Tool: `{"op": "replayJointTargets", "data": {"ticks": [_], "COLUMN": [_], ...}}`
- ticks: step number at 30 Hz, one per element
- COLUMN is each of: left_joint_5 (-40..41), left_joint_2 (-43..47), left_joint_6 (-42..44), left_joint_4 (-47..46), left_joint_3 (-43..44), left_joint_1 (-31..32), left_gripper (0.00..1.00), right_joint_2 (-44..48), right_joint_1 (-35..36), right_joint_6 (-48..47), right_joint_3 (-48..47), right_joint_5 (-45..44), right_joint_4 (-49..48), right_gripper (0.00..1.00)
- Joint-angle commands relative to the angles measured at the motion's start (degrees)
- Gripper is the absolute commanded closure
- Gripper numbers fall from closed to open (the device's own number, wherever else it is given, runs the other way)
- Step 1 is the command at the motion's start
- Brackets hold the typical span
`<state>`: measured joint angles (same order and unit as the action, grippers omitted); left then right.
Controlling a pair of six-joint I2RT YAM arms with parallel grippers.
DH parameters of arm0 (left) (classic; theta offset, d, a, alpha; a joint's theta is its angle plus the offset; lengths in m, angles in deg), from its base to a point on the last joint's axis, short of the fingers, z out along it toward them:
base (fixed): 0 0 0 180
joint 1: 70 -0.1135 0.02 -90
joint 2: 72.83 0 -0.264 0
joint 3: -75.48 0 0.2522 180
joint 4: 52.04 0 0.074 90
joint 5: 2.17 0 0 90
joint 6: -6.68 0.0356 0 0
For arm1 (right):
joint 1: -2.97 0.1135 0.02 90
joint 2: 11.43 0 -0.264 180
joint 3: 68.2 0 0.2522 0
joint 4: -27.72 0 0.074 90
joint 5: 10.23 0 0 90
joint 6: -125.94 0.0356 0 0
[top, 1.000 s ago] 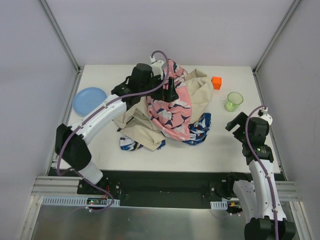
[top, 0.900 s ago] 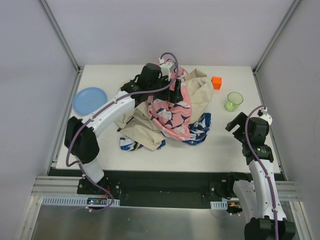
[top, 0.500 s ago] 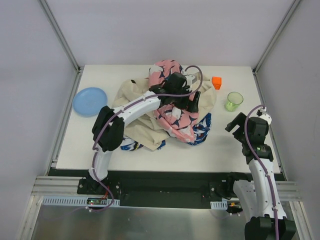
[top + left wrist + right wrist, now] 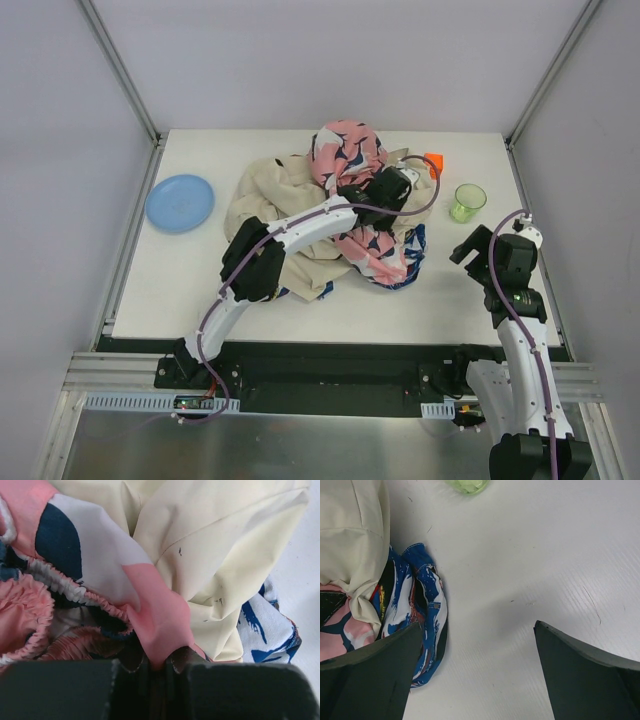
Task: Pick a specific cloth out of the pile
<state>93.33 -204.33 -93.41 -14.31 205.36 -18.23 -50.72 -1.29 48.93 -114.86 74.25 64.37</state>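
Atop the pile (image 4: 275, 185), my L gripper (image 4: 161, 662) pinched on pink cloth (image 4: 160, 622) fold, R gripper (image 4: 478, 630) fingers wide apart over table (image 4: 530, 555) nr green cup (image 4: 467, 202), red cloth hidden, can't tell where.

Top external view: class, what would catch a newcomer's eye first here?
The heaped pile of beige, pink and blue-white fabric in the middle of the table stands out first. The left end effector, stretched across it, is shut on a fold of the pink patterned cloth. The blue plate at left and green cup at right frame it.
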Motion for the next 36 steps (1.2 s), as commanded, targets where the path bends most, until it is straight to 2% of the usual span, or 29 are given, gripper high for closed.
{"op": "replayJointTargets", "data": {"ticks": [1, 5, 9, 13, 18, 23, 25, 30, 36], "left_joint_5": [4.9, 13.6, 15.0, 9.6, 2.7, -1.8, -1.9, -4.9, -9.3], "left_joint_2": [-2.7, 3.7, 13.5, 23.6, 32.2, 37.7, 39.5, 41.7, 42.6], "left_joint_6": [0.9, 1.7, 0.8, 1.0, -0.5, -4.8, -6.1, -10.6, -15.0], "left_joint_4": [7.9, 7.8, 4.7, -0.7, -3.2, -6.6, -8.2, -10.3, -13.8], "left_joint_3": [-0.5, -0.5, -3.8, -10.5, -17.4, -25.7, -28.7, -33.9, -38.1], "left_joint_1": [0.1, -0.1, -0.9, -3.2, -7.9, -15.2, -17.6, -22.5, -25.1], "left_gripper": [1.00, 1.00, 1.00, 1.00, 1.00, 1.00, 1.00, 1.00, 1.00], "right_joint_2": [0.3, 0.8, 0.8, 0.3, -1.1, -4.5, -7.9, -20.2, -39.3], "right_joint_1": [0.2, 0.2, 0.2, 0.2, 0.2, 1.3, 6.1, 25.4, 34.4], "right_joint_6": [-1.1, -1.7, -2.7, -3.2, -3.7, -5.0, -8.7, -25.7, -40.2], "right_joint_3": [-0.1, 0.0, -0.1, -0.6, -1.2, -1.3, -4.1, -15.6, -26.6], "right_joint_5": [0.9, 0.7, 0.8, 0.9, 4.9, 21.4, 23.4, 15.7, 12.1], "right_joint_4": [-1.7, -1.6, -1.9, -1.9, -4.1, -14.7, -16.6, -13.9, -15.0], "right_gripper": [0.04, 0.04, 0.04, 0.04, 0.04, 0.04, 0.04, 0.04, 0.04]}}
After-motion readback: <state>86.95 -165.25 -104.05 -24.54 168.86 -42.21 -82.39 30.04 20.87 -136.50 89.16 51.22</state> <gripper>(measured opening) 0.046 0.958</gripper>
